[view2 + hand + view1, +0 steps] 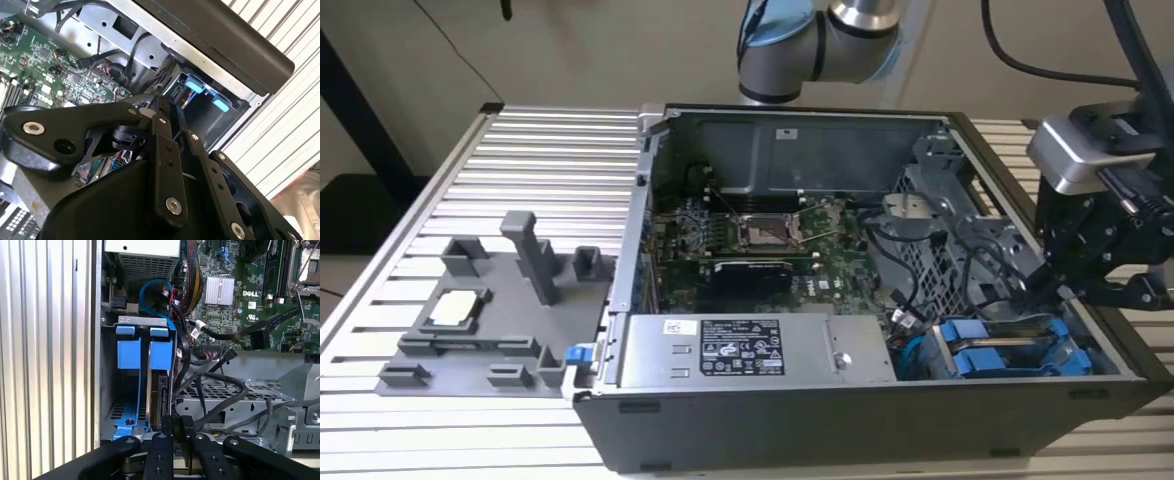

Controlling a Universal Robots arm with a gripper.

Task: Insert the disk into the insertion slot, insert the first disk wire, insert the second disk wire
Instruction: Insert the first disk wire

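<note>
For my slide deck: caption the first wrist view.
Gripper at the blue-framed disk standing in the drive bay, black cables beside it.

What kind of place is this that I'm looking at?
Most likely a robotics lab bench set up for computer assembly: an open desktop computer case with its motherboard exposed lies on a slatted aluminium table, a grey fixture tray sits beside it, and a robot arm leans over the case.
</note>
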